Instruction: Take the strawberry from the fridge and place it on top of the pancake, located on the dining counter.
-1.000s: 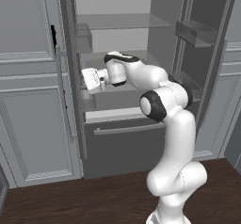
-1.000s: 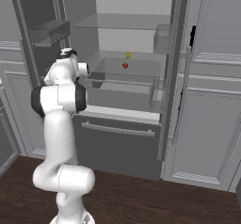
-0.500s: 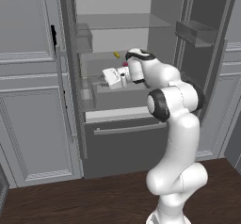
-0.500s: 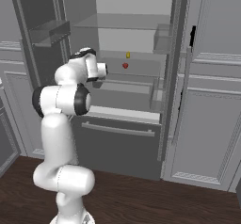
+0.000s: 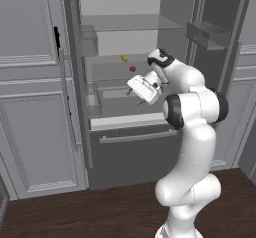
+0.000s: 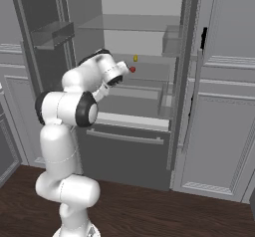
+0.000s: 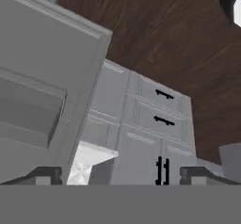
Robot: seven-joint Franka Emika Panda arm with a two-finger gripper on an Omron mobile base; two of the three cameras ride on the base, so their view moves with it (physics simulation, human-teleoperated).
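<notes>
With my gripper [image 5: 134, 95] spread wide in front of the open fridge [image 5: 125, 42], I need to turn it toward the little strawberry [image 5: 132, 69] on the shelf beside the yellow bit [image 5: 124, 58] and go in slowly.

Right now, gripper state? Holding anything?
Gripper: open, holding nothing; the strawberry sits on the fridge shelf, apart from it.

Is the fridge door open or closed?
Open. The fridge shows its pale shelves inside, with the strawberry sitting on one, and both doors are swung out to the sides.
</notes>
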